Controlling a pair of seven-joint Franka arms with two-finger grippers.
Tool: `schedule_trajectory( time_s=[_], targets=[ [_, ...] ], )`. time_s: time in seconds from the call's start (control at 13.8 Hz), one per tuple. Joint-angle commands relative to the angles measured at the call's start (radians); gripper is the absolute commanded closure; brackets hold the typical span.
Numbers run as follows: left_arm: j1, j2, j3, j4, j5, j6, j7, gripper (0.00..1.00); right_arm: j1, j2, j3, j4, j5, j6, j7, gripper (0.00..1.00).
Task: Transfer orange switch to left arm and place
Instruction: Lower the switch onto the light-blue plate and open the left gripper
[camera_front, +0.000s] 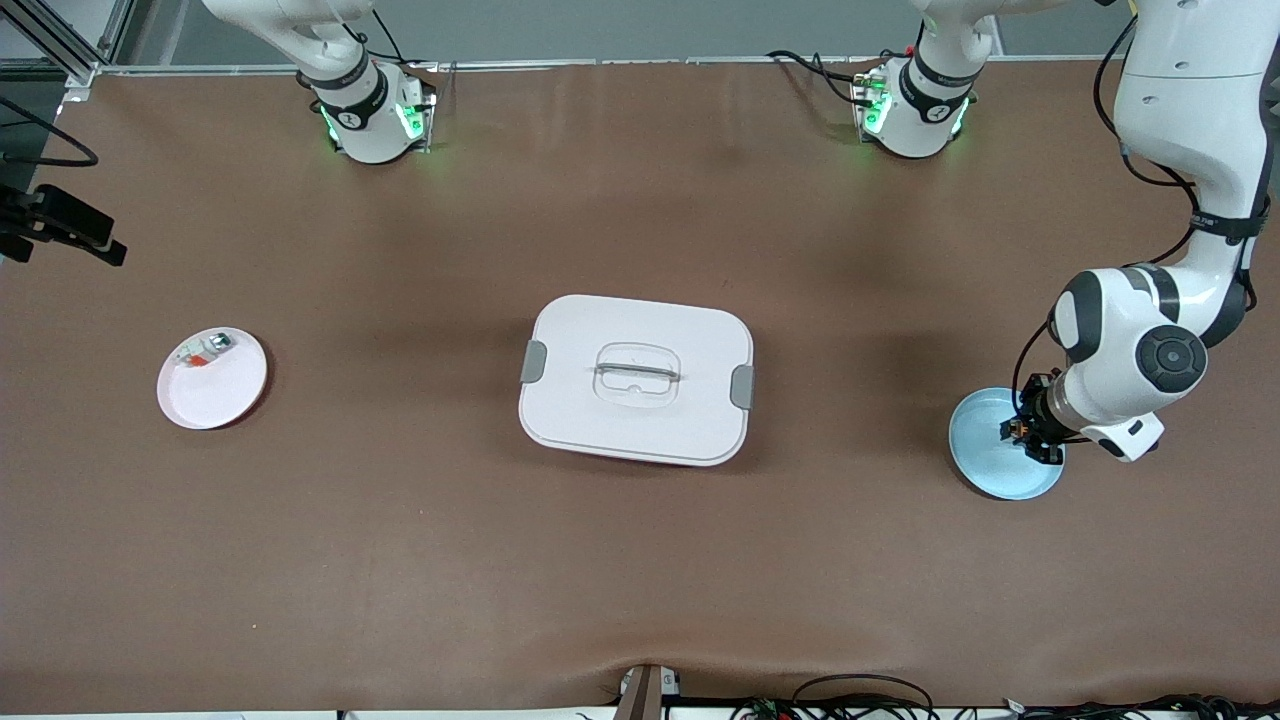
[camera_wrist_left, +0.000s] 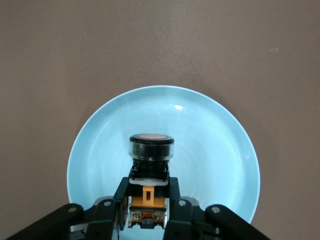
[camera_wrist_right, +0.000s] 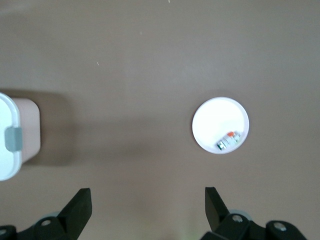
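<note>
The orange switch (camera_wrist_left: 151, 150), black-bodied with a round orange face, sits between the fingers of my left gripper (camera_wrist_left: 147, 200), which is shut on it over a light blue plate (camera_wrist_left: 215, 150). In the front view the left gripper (camera_front: 1030, 432) and the switch (camera_front: 1013, 430) are over the blue plate (camera_front: 985, 455) at the left arm's end of the table. My right gripper (camera_wrist_right: 147, 200) is open and empty, high over bare table; it shows at the left edge of the front view. The white lidded box (camera_front: 636, 378) stands in the middle of the table; its edge shows in the right wrist view (camera_wrist_right: 7, 135).
A white plate (camera_front: 212, 378) at the right arm's end of the table holds a small whitish-green part with a red bit (camera_front: 205, 352); the plate (camera_wrist_right: 220, 125) and the part (camera_wrist_right: 227, 140) show in the right wrist view too. My right gripper (camera_front: 60, 225) juts in there.
</note>
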Motion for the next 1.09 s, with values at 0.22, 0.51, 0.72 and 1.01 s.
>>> schedule_trajectory(
  time_s=[0.22,0.51,0.72,1.01],
  targets=[
    [0.007,0.03,-0.003,0.027,0.018,0.015,-0.025,1.0,-0.018,-0.082,0.003,-0.104,0.04,0.074,0.016,0.0],
    [0.006,0.04,-0.004,0.026,0.015,0.015,-0.025,1.0,-0.006,-0.082,0.004,-0.098,0.037,0.08,0.015,0.0],
    [0.007,0.047,-0.004,0.027,0.016,0.015,-0.023,1.0,0.009,-0.082,0.004,-0.098,0.026,0.08,0.013,0.0],
    [0.007,0.05,-0.004,0.026,0.015,0.015,-0.023,1.0,0.017,-0.082,0.004,-0.092,0.02,0.077,0.003,0.0]
  ],
)
